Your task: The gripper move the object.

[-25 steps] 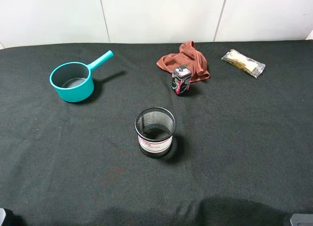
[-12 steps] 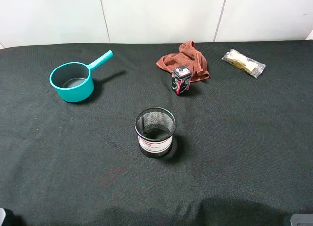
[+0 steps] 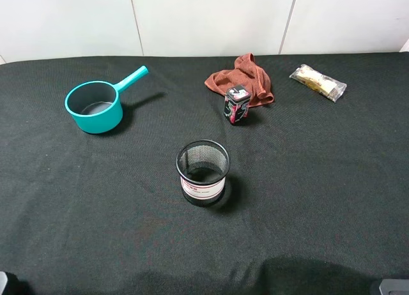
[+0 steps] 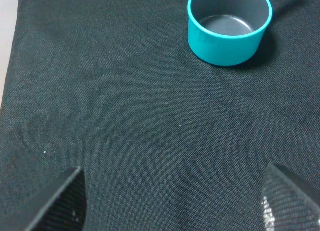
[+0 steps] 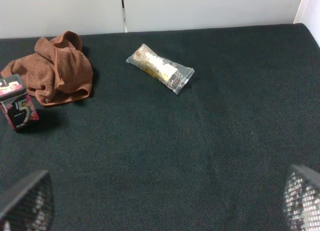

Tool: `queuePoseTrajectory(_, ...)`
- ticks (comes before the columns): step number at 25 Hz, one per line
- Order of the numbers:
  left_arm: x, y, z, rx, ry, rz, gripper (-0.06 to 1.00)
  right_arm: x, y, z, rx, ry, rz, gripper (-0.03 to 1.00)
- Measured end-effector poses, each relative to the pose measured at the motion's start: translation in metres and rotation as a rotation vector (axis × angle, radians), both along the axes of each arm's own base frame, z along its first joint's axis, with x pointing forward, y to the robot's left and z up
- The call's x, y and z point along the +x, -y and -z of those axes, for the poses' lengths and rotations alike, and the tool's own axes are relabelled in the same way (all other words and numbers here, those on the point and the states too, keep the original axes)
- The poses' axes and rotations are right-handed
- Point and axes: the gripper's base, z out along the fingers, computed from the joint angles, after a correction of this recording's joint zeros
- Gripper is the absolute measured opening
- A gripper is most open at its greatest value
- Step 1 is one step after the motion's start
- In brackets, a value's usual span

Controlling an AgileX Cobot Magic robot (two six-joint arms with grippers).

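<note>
Exterior high view shows a black cloth worktop [image 3: 332, 199] with a mesh cup [image 3: 202, 172] standing upright near its middle, which serves as the landmark. Behind the mesh cup and to its left sits a teal saucepan [image 3: 94, 106], its handle pointing away toward the white wall. Behind the mesh cup and slightly to its right stands a small tin [image 3: 236, 105], touching the front edge of a crumpled brown cloth [image 3: 243, 80]. Farther right of the mesh cup, near the back, lies a clear snack packet [image 3: 318, 82].

Left end effector [image 4: 172, 203] hangs over bare worktop with fingers spread wide, holding and touching nothing; the teal saucepan lies well ahead of it. Right end effector [image 5: 167, 203] is likewise spread wide and empty, well apart from the small tin and snack packet.
</note>
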Motion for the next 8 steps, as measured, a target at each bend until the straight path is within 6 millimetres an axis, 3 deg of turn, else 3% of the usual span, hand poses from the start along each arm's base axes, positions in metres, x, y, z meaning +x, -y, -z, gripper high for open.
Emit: queuePoseTrajectory(8, 0.0, 0.0, 0.0, 0.0, 0.0, 0.0, 0.71, 0.0, 0.0, 0.0, 0.0, 0.0, 0.0, 0.69)
